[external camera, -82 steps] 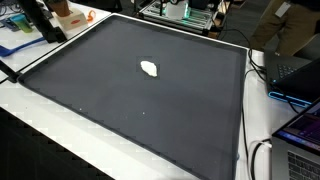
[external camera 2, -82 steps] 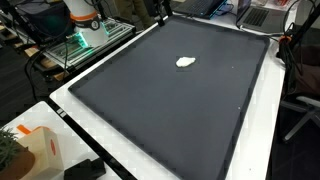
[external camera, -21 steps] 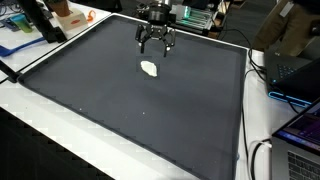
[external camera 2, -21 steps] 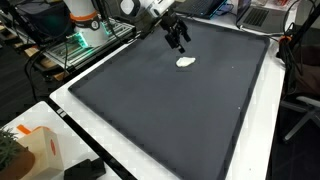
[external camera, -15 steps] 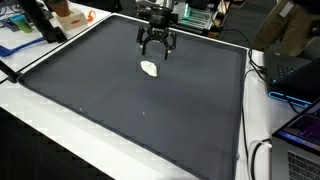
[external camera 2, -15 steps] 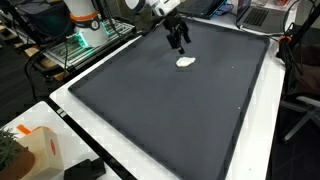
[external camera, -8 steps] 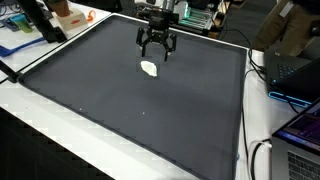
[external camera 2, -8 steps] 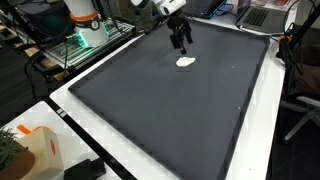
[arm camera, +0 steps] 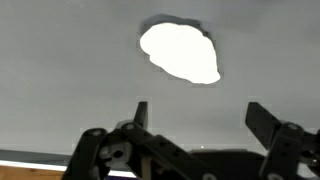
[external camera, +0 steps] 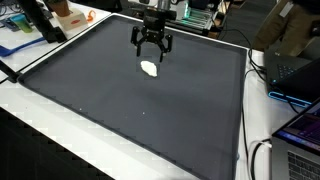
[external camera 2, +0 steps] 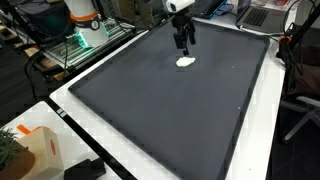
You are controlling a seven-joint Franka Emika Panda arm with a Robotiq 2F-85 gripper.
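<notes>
Item: your gripper (external camera: 152, 50), upper centre of frame, jaws spread apart. Just below it in frame, untouched: white lump (external camera: 150, 68), lying on the black mat (external camera: 120, 115).

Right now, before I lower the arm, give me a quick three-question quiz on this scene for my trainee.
1. True or false: the end effector is shut on the white lump.
2. The white lump lies on: A) the dark mat, B) a laptop, C) a plate.
3. In the wrist view, does the lump touch the end effector?
Key: 1 false, it is open and holds nothing. 2 A. 3 no, they are apart.
</notes>
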